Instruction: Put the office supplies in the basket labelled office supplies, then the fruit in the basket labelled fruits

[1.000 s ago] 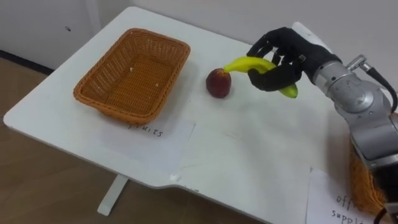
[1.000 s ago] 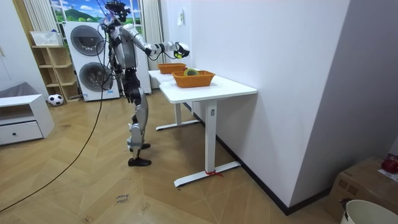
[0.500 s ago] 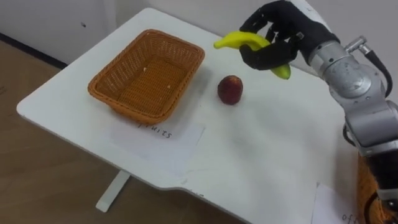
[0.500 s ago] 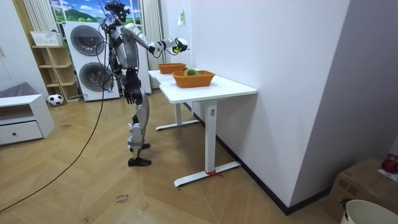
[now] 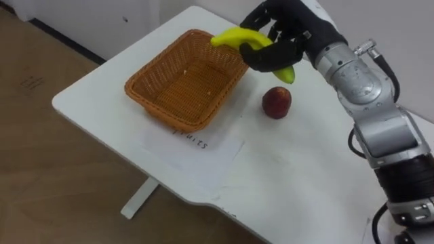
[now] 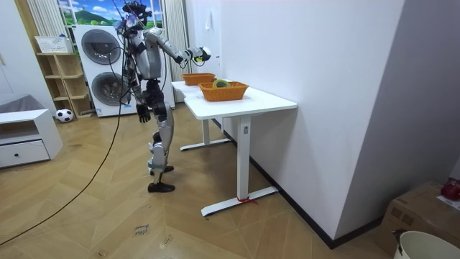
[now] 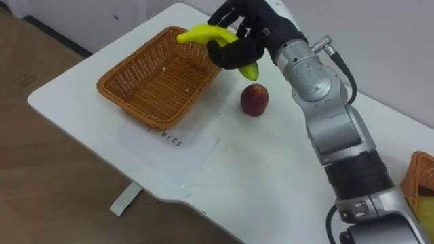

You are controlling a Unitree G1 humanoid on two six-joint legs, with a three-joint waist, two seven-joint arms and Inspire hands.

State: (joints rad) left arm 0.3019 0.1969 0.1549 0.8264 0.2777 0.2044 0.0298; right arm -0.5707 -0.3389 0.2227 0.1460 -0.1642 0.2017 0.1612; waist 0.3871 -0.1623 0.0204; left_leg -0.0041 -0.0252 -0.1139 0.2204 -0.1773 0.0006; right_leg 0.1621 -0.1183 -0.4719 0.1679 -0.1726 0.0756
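**Progress.** The sorting is judged to be at an early stage on the fruit side.
- The banana [image 5: 234, 37] is gripped in the curled fingers of the right hand [image 5: 281, 41]. It is held in the air above the far rim of the fruit basket [image 5: 165, 115] and is not yet released.
- No fruit is seen lying inside that basket.
- A red fruit [image 5: 277, 102], apple or peach, lies untouched on the bench [image 5: 305, 176], just beside the basket's right end.
- The left hand [image 6: 142, 114] is seen hanging at the robot's side; it is open.
- A second basket [image 6: 224, 91] is noted toward the room view's right. Things lie in it, but they cannot be identified.

**Writing.** A paper sheet [image 5: 217, 146] is laid in front of the fruit basket. One handwritten word is made out on it, apparently "fruits", close by the basket's front wall. No brand marks are seen.
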